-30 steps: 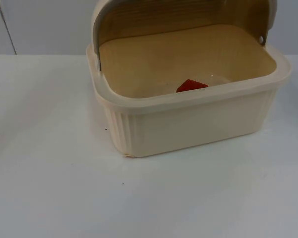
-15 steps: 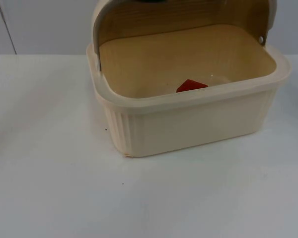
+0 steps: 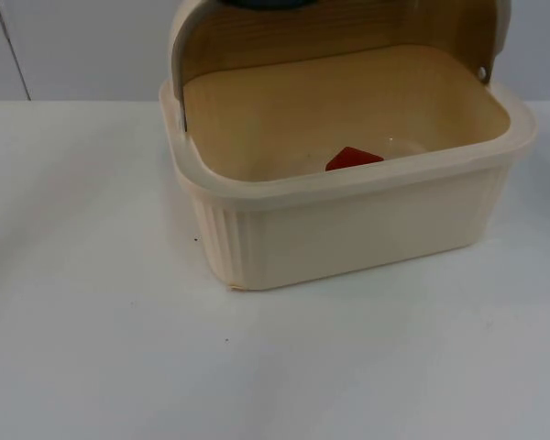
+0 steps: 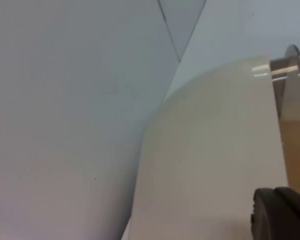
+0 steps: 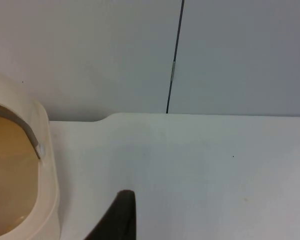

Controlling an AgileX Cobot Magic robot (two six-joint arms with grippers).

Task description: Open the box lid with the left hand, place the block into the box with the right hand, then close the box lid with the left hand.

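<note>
From the top view I see the cream plastic box [image 3: 348, 215] standing on the white table [image 3: 119, 348], close to the grey partition wall [image 3: 73, 46]. Its ribbed front wall faces me and its wide rim runs all around the opening. The rounded lid [image 3: 339, 27] is swung up and back behind the opening, so the tan inside of the box lies fully exposed. The red block [image 3: 353, 158] rests on the floor of the box, near the front wall, and the rim hides its lower part. A dark shape sits at the very top of that view, just above the raised lid; I cannot tell which part of the arm it is.

In the left wrist view the left gripper [image 4: 282, 215] is right at the lid's smooth cream outer surface [image 4: 210, 165], with one black fingertip [image 4: 280, 212] showing against it. I cannot tell whether it is touching the lid, nor whether its fingers are apart or together.

In the right wrist view the right gripper [image 5: 117, 220] hangs over bare table beside the box, whose rounded rim [image 5: 42, 165] and tan inside show next to it. One dark fingertip [image 5: 121, 212] is visible, holding nothing that I can see; I cannot tell how its fingers stand either.
</note>
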